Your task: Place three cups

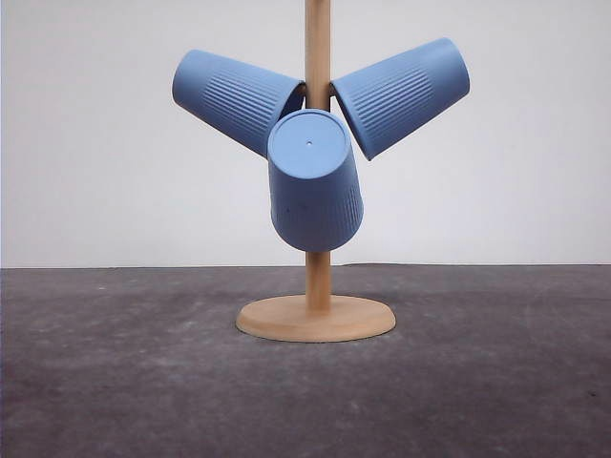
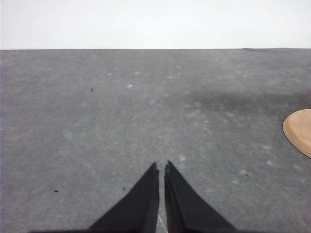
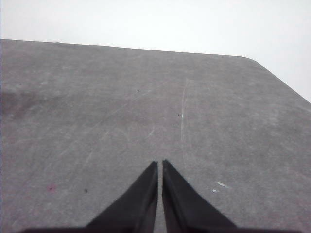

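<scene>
In the front view we see a wooden stand (image 1: 317, 277) on a dark grey table (image 1: 115, 372), its round flat base (image 1: 315, 320) resting on the tabletop and its upright pole rising out of the top of the picture. All three light-blue ribbed cups hang on this stand, well above the table. The left cup (image 1: 234, 97) slants up and away to the left, with its mouth toward the pole and its closed end pointing outward. The right cup (image 1: 401, 95) mirrors it on the other side, slanting up to the right. The middle cup (image 1: 313, 179) hangs in front of the pole, tilted so that its flat round bottom faces us, and it overlaps the lower edges of the other two from our angle; we cannot tell whether the cups actually touch one another. Behind the stand is a plain white wall. In the left wrist view we see the left gripper (image 2: 161, 167) low over bare table, its two dark fingers drawn nearly together with only a thin slit between the tips and nothing held, and an edge of the stand's base shows off to one side. In the right wrist view the right gripper (image 3: 160, 164) is likewise closed to a narrow slit over bare table, holding nothing.
</scene>
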### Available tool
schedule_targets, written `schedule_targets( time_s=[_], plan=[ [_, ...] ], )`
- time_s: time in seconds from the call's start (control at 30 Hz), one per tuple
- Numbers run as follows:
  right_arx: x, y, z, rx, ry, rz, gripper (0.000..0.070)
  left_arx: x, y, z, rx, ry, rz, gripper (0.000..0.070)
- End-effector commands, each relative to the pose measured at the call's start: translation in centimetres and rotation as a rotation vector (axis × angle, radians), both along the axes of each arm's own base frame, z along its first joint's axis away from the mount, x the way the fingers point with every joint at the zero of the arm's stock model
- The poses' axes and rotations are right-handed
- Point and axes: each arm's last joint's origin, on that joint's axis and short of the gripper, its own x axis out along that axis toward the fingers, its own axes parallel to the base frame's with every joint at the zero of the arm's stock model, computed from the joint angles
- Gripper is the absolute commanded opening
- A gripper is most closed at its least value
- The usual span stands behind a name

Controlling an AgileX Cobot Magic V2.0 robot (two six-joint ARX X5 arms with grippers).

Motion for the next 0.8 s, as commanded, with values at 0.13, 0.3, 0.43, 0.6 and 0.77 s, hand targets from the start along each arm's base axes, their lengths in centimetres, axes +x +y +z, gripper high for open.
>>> schedule_targets(
  time_s=[0.13,0.3,0.43,0.6,0.77],
  plan=[
    [0.03,-0.02,-0.02,0.007,-0.006,-0.004,0.0013,0.07,-0.01,-0.27,0.006,-0.005,-0.001,0.0000],
    [0.03,-0.02,-0.02,0.007,-0.006,-0.004,0.0013,0.07,-0.01,-0.27,0.006,-0.005,-0.001,0.0000],
    [0.03,-0.02,-0.02,0.007,-0.006,-0.004,0.0013,0.07,-0.01,-0.27,0.006,-0.005,-0.001,0.0000],
    [0.03,-0.02,-0.02,0.007,-0.006,-0.004,0.0013,0.07,-0.01,-0.27,0.006,-0.005,-0.001,0.0000],
    [0.03,-0.02,-0.02,0.007,-0.006,-0.004,0.0013,0.07,-0.01,-0.27,0.006,-0.005,-0.001,0.0000]
  ],
)
